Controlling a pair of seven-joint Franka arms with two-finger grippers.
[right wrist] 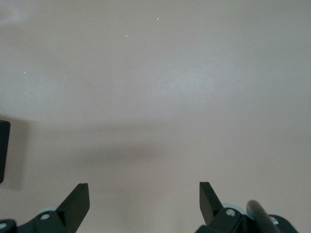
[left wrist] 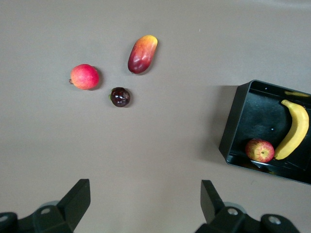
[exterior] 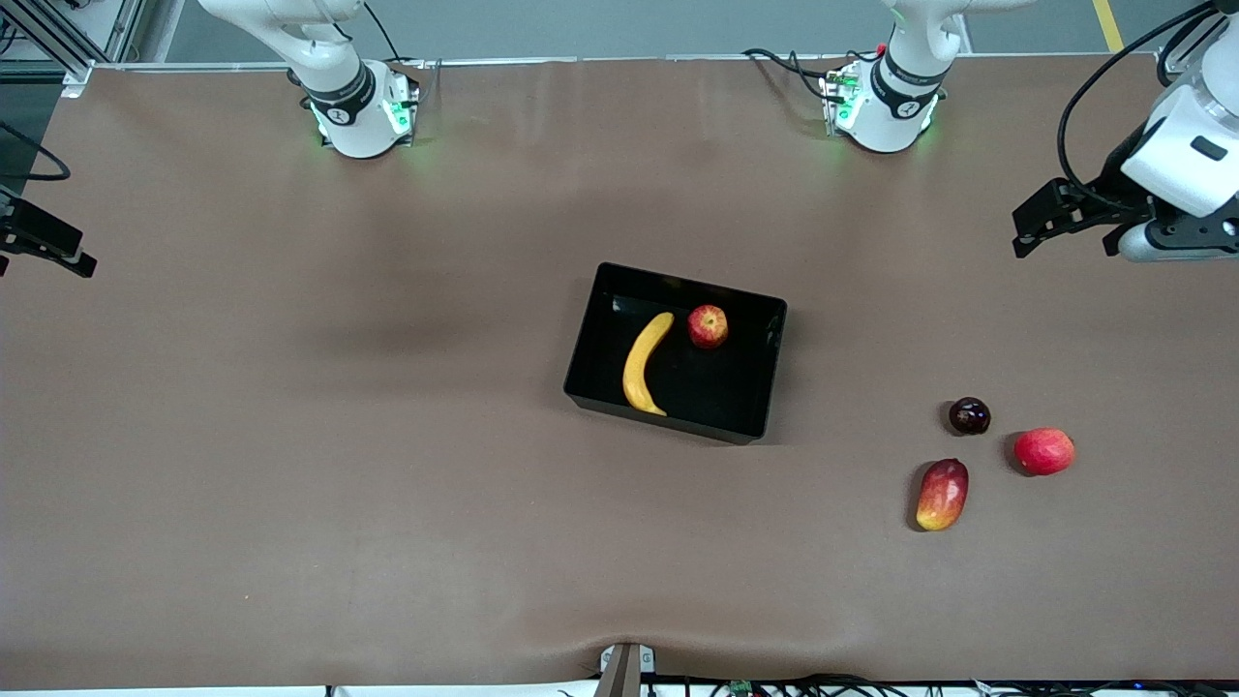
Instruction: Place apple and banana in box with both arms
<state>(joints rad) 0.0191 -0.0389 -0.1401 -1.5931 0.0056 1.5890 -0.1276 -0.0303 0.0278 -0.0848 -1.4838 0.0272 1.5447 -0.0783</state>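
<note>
Black and glossy, the box [exterior: 750, 373] sits mid-surface [exterior: 290, 436] with the banana [exterior: 645, 364] lying inside it, its curve toward the apple [exterior: 708, 326], which rests apart from it in the box's corner toward the left arm's end. Out on the brown surface (toward the left arm's end) lie a mango-like fruit [exterior: 942, 494], a pink-red round fruit [exterior: 1043, 451] and a small dark fruit [exterior: 969, 415], near one another but not touching. Left claw [left wrist: 146, 206] hangs over bare surface, fingers spread wide, holding nothing. Right claw [right wrist: 144, 204] hangs over bare surface too, wide open and empty.
</note>
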